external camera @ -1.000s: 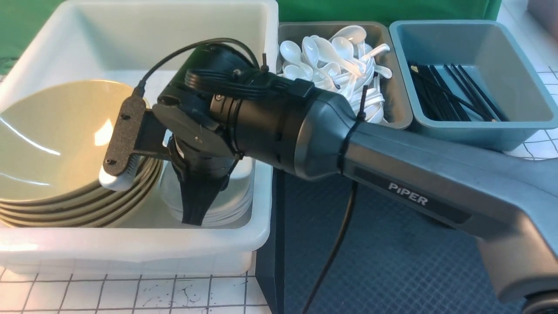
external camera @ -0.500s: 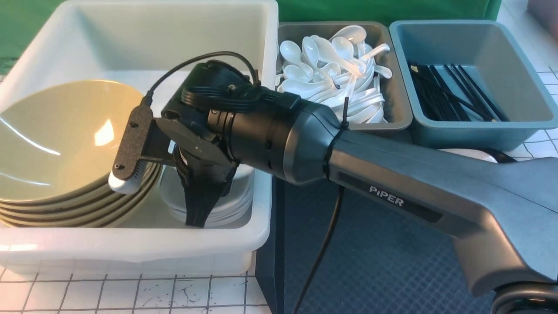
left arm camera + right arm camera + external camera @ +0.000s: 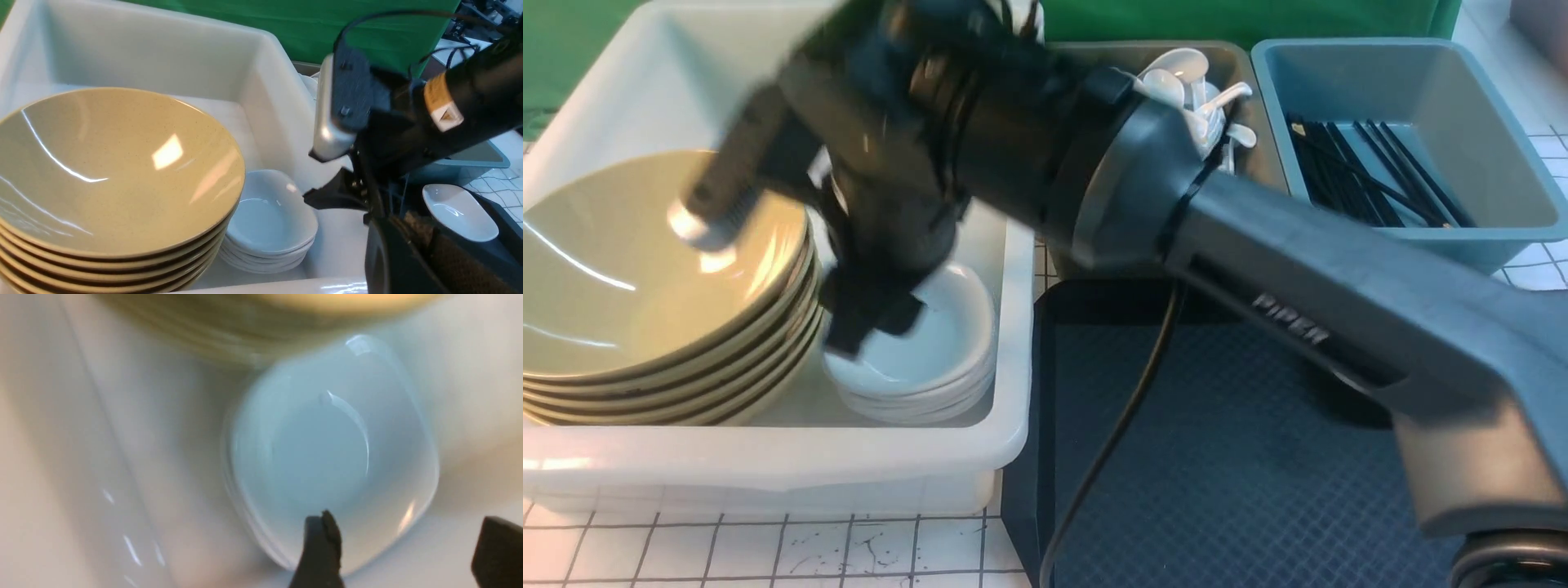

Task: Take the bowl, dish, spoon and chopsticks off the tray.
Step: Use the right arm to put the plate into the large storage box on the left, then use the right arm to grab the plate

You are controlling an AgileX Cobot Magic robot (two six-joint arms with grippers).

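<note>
Over glossy, squarish white dishes [image 3: 923, 347] stacked in your plastic tub [image 3: 768, 465], right claw [image 3: 408, 531] released, empty, left claw [image 3: 388, 245] clenched.

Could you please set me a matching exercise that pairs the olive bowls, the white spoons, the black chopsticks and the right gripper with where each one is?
Things:
1. olive bowls
2. white spoons
3. black chopsticks
4. right gripper

Places:
A. in the blue tub
B. over the stack of white dishes, jaws open
C. stacked in the white tub
D. heaped in the grey tub

Pairs: 1-C, 2-D, 3-A, 4-B.
</note>
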